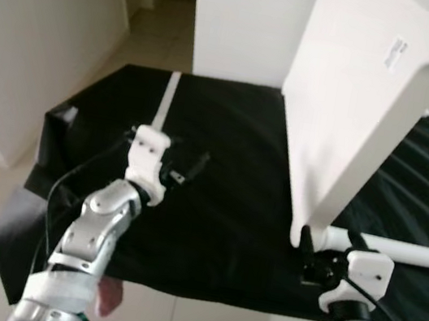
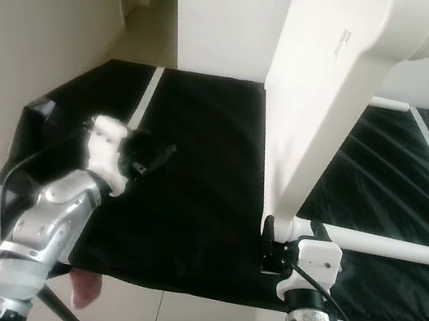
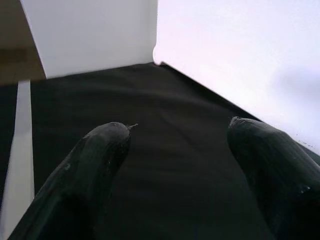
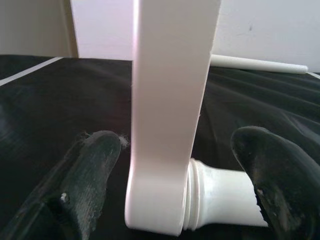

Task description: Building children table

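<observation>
Right end effector (image 4: 175, 190) released, 2 fingers straddling upright white panel (image 1: 355, 110) at its leg (image 1: 397, 250) joint; left end effector (image 3: 175, 165) released, empty. Panel could topple if bumped.

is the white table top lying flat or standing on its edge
Standing on edge: the white table top rises from the black cloth, with a leg lying flat at its lower corner between the right gripper fingers.

Left end effector (image 1: 184, 170) reaches forward, fingers spread wide; right end effector (image 1: 316, 252) sits low, fingers likewise parted.
</observation>
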Robot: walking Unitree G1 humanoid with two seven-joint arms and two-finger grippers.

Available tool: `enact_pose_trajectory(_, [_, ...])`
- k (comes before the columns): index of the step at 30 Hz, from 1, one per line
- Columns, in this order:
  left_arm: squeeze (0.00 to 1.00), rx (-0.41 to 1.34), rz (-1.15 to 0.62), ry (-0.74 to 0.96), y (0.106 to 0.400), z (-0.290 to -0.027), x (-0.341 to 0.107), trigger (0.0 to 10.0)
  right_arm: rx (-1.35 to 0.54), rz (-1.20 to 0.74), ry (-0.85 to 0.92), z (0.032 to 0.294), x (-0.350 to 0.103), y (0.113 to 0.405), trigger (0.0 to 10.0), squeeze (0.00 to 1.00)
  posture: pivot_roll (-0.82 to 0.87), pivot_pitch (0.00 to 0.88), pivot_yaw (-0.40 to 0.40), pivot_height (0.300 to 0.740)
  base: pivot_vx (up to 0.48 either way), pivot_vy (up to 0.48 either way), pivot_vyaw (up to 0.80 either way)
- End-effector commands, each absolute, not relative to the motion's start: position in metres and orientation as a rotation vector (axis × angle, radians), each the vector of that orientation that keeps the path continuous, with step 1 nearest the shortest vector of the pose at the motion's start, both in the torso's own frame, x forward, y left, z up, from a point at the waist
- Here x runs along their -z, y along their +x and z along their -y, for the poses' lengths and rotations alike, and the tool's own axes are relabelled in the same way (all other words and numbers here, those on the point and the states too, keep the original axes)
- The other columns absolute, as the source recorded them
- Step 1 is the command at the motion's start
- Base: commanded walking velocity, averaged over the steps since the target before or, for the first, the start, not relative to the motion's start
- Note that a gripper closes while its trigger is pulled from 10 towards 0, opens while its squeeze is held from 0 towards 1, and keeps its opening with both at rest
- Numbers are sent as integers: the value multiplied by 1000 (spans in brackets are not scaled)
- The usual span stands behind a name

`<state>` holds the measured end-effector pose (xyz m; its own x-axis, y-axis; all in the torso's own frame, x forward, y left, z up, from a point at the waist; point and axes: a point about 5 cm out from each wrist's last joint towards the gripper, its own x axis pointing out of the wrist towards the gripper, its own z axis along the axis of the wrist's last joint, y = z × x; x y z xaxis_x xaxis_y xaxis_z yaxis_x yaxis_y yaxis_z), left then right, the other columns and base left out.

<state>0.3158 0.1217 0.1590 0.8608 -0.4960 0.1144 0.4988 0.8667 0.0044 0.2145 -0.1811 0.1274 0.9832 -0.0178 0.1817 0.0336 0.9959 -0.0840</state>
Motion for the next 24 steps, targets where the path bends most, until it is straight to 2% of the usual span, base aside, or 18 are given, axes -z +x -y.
enact_pose_trajectory(1, [0,359,68,-22,315,-134,-147,10000,61,169,-74,183,-122,216,10000,0,31,0,5,740,0,0,0])
enact_pose_trajectory(10, [0,178,-12,-26,305,-143,-121,10000,116,140,-38,182,-107,212,10000,0,45,0,-3,740,0,0,0])
enact_pose_trajectory(16, [0,120,-4,-54,299,-142,-118,10000,77,136,-41,181,-102,211,10000,0,43,0,2,740,0,0,0])
enact_pose_trajectory(24, [0,339,57,55,284,-124,-115,10000,54,137,-55,180,-98,219,10000,0,46,0,-6,740,0,0,0])
